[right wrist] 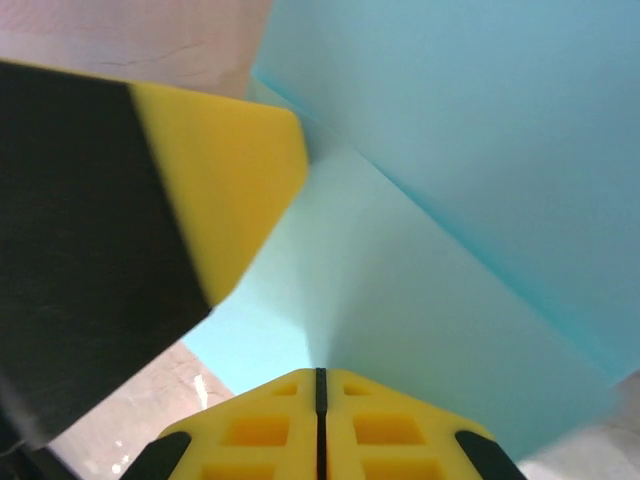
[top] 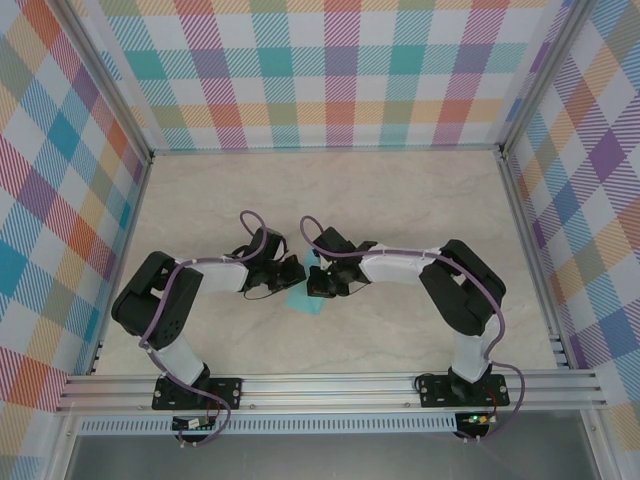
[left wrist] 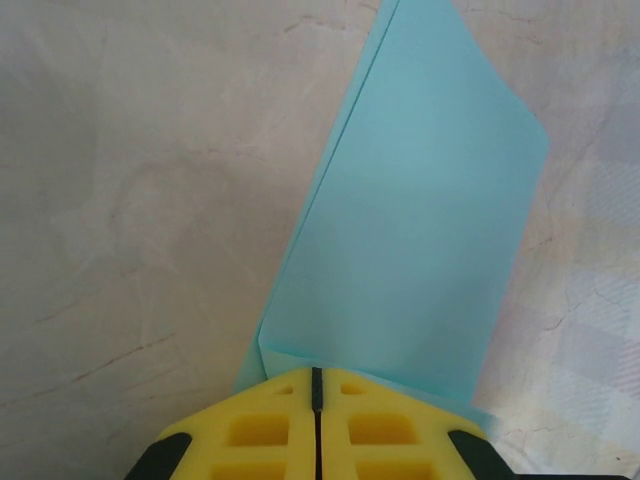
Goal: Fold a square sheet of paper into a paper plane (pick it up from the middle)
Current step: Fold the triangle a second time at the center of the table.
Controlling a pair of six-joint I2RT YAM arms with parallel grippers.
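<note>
The square sheet of paper [left wrist: 420,220], smooth matte turquoise, was folded into a tapering layered wedge above mid-table [left wrist: 130,200]. The left gripper [left wrist: 316,385] and right gripper [right wrist: 320,385] were pinched on its edges.

Pale marbled table [top: 400,200] — bright plaid walls [top: 330,70] on three sides.

Bright, even overhead light; soft shadows; right wrist close-up blurred.
</note>
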